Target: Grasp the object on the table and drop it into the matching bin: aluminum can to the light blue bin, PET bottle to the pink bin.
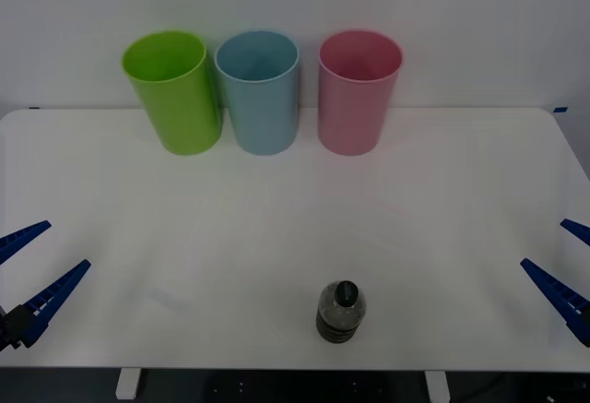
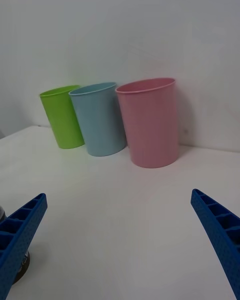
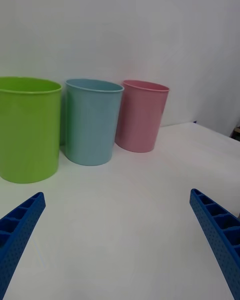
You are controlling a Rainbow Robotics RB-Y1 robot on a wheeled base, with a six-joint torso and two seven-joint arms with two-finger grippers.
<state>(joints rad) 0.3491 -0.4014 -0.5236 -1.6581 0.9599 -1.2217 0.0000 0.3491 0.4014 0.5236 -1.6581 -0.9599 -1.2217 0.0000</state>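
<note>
The PET bottle, small and clear with dark liquid and a black cap, stands upright near the front edge of the white table, right of centre. In the right wrist view a sliver of the bottle peeks out behind one blue finger. The pink bin and the light blue bin stand at the back. My left gripper is open at the table's left edge. At the right edge, my right gripper is also open, holding nothing.
A lime green bin stands left of the light blue one, the two nearly touching. A white wall rises right behind the bins. Bare tabletop lies between the bottle and the bins.
</note>
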